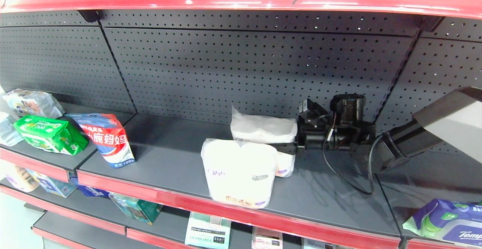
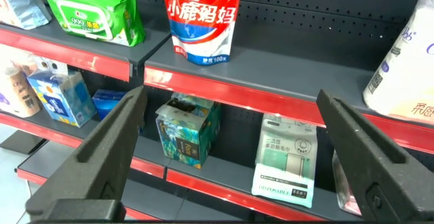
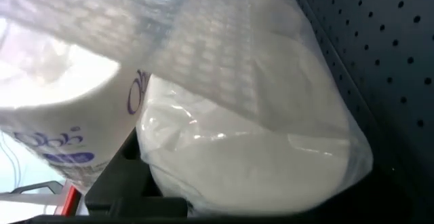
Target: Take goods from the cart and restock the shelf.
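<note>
Standing by, I'd say the restocking is partway through. The middle shelf (image 1: 177, 155) already carries a front pack of toilet rolls (image 1: 239, 171) at its near edge, and a rear pack of white paper (image 1: 263, 128) sits just behind it, touching or nearly so. To the left stand a red and blue pouch (image 1: 109, 138) and a green pack of wipes (image 1: 51, 134), and a purple and green tissue pack (image 1: 448, 219) lies at the near right. Wide stretches of board between them look bare, so I judge there are more goods to bring. The rear pack seems to rest on the board but has not yet been let go. The right arm comes in low from the right, stretched level over the shelf toward the left, along the back panel. The right gripper (image 1: 286, 147) has one finger across the near side of the rear pack, apparently clamped on it. The left gripper (image 2: 230, 96) hangs lower, facing the shelves beneath, its fingers spread wide with nothing between them.
</note>
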Available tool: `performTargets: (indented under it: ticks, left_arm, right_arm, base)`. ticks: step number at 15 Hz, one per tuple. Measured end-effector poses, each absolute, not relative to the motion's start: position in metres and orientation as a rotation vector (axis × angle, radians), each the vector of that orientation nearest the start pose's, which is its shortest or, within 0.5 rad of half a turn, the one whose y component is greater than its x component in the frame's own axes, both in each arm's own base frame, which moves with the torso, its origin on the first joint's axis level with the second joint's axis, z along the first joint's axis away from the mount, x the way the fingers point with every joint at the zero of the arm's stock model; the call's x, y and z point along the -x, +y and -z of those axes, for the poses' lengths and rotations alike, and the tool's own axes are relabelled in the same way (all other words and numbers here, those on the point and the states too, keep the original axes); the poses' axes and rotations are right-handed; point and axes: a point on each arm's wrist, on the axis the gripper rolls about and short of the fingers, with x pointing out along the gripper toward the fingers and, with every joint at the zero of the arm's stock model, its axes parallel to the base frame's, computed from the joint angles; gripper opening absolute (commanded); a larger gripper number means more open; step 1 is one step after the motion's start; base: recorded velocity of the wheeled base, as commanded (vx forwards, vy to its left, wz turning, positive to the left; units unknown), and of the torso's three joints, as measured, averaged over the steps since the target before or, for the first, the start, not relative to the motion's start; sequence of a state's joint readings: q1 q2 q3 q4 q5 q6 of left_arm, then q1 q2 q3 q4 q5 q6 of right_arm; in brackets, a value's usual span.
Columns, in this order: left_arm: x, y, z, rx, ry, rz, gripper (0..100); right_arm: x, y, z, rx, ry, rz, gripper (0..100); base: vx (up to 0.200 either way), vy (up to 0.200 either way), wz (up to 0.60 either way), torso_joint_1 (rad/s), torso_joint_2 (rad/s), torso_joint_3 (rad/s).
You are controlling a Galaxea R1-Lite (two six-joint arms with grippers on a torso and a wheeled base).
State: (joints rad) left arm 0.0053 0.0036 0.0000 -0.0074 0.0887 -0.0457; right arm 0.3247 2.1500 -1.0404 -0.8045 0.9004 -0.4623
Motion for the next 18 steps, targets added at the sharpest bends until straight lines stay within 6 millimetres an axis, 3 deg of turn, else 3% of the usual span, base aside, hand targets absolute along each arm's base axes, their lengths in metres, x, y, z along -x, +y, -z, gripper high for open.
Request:
performTargets:
  ticks: [7, 13, 18]
  left_arm:
    - [0.023, 0.002, -0.076, 0.046, -0.006, -0.094, 100]
    - [0.023, 0.002, -0.076, 0.046, -0.006, -0.094, 100]
    - [0.023, 0.002, -0.076, 0.046, -0.006, -0.094, 100]
  right_arm:
    - [-0.376, 0.121, -0.090, 0.309, 0.070, -1.186, 0]
    - [-0.380, 0.126, -0.089, 0.328, 0.092, -1.103, 0]
    - [-0.377, 0.134, -0.089, 0.329, 0.083, -1.132, 0]
  base:
    - [0.000, 0.000, 0.00, 0.000, 0.00, 0.000]
    - [0.000, 0.000, 0.00, 0.000, 0.00, 0.000]
    - [0.000, 0.000, 0.00, 0.000, 0.00, 0.000]
